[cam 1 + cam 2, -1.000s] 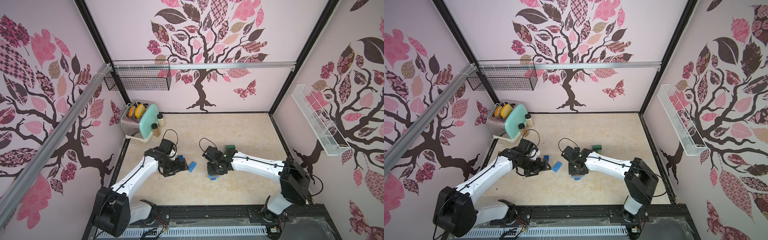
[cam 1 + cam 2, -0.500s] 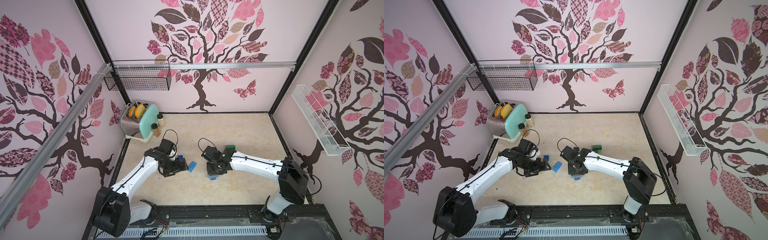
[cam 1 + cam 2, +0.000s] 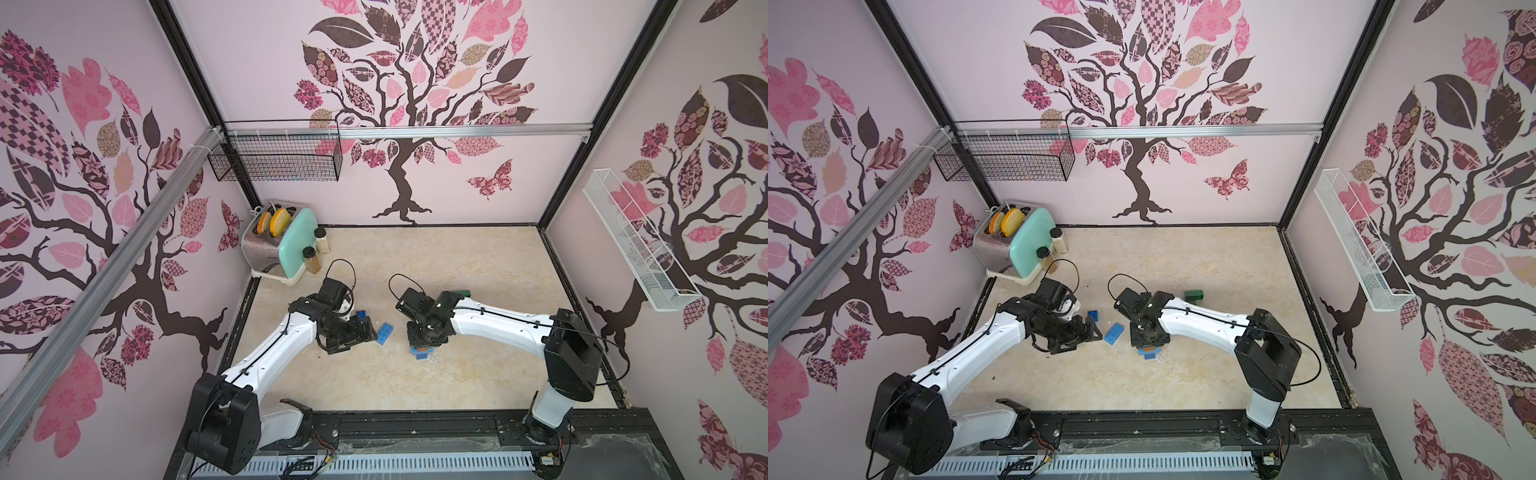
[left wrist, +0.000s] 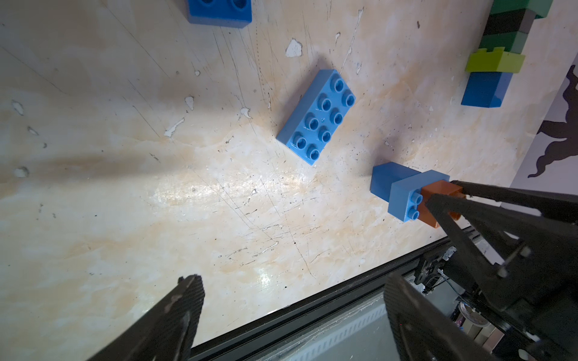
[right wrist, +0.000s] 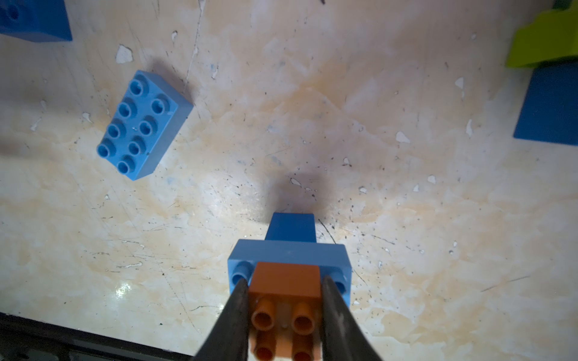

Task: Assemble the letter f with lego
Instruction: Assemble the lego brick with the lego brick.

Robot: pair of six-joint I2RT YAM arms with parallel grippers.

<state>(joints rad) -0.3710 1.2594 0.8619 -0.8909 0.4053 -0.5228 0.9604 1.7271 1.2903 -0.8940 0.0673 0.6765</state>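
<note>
My right gripper is shut on a brown lego brick. That brick sits on a light blue oblong one, which sits on a blue square one on the table. In both top views this stack peeks out under the right gripper. A loose light blue eight-stud brick lies flat between the arms. My left gripper stands open and empty just left of it. A small blue brick lies beside the left gripper.
A second stack of blue, lime green, dark green and black bricks lies on its side behind the right arm, its dark green end showing. A toaster and two spice jars fill the back left corner. The black front rail borders the table.
</note>
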